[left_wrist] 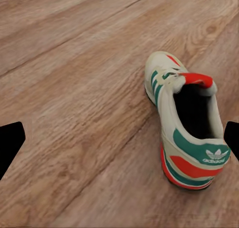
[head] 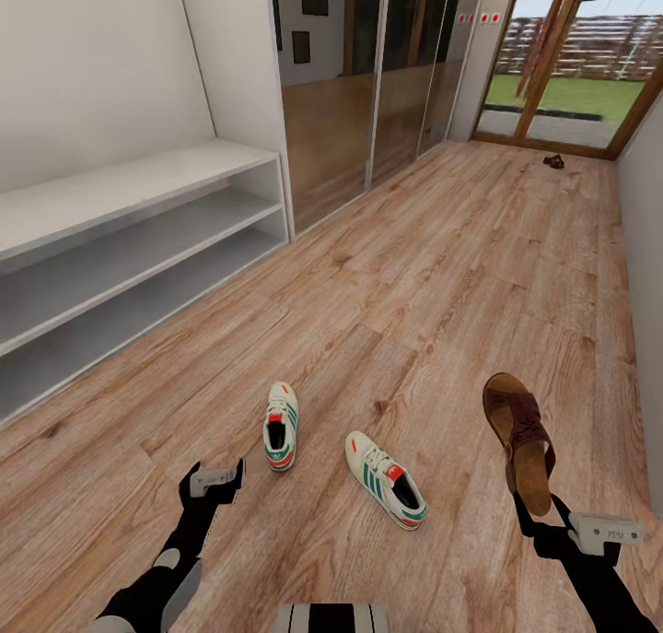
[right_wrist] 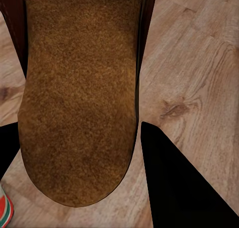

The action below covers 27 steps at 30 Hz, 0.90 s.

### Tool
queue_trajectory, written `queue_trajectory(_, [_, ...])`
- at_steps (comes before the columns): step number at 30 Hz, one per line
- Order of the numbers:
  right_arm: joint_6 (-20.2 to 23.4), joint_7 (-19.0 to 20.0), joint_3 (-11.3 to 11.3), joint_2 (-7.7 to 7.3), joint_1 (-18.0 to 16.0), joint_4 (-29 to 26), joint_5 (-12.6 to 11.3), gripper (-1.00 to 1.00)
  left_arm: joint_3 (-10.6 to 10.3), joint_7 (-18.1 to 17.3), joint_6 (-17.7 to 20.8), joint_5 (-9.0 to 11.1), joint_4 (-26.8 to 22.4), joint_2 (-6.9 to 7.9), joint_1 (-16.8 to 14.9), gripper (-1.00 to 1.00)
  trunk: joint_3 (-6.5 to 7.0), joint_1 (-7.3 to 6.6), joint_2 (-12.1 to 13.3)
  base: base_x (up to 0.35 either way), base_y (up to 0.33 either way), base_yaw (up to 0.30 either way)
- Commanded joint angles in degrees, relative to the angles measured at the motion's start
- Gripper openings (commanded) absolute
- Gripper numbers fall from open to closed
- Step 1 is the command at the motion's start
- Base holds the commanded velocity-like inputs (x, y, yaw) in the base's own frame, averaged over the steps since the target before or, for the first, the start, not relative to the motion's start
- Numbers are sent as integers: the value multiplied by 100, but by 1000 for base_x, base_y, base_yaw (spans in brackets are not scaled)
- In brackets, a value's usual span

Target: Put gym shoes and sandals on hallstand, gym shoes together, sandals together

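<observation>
1. Corridor floor (head: 414, 274): brown wood-grain planks running from the robot to a glazed door at the far end; grass and a fence visible beyond.
2. Hallstand (head: 138, 246): pale grey unit against the left wall, flat top and two long open shelves. No shoes on any visible level.
3. Mirrored sliding panels (head: 368, 80): just past the hallstand on the same side, reflecting the floor.
4. Held sandal (head: 521, 435): maroon strap, tan footbed. It stands heel-down and toe-up, off the floor at front right. In the right wrist view the footbed (right_wrist: 79, 93) sits between the two dark fingers.
5. Left gym shoe (head: 281, 425): on the floor, front centre-left, toe pointing away from the robot. In the left wrist view it (left_wrist: 186, 123) is seen heel-near, green stripes and red heel patch legible.
6. Right gym shoe (head: 385, 479): on the floor beside the first, apart from it, angled with toe toward upper left.
7. Second sandal (head: 553, 161): small dark shape on the floor, far end near the door; details too small to read.
8. Right gripper (head: 527, 504): clamped on the heel end of the held sandal.
9. Left gripper (head: 214, 479): jaws spread wide, nothing between them, hovering near the left gym shoe, not touching.
</observation>
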Motion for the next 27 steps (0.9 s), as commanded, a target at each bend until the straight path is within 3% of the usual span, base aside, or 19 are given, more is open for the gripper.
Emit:
queue_trajectory(1, [3,1,1,0,0,1,-21,-100,73,8,-17,69,4,22,0,100,0,0,0,0,0,0])
queue_trajectory(4, [3,1,3,0,-1,3,-20,-100,297,24,-48,253,11,85,-1,100,0,0,0,0,0,0])
queue_trajectory(9, [3,1,5,0,0,5,-20,-100,490,45,-64,372,15,115,-2,100,0,0,0,0,0,0])
queue_trajectory(17, [3,1,7,0,3,4,-21,-100,580,316,-170,444,2,111,-3,100,0,0,0,0,0,0])
queue_trajectory(20, [3,5,6,1,3,3,-29,-100,508,386,-255,332,-22,41,-7,100,0,0,0,0,0,0])
queue_trajectory(27, [3,22,12,6,7,-4,-45,-100,365,485,-373,-375,-156,-231,-153,100,0,0,0,0,0,0])
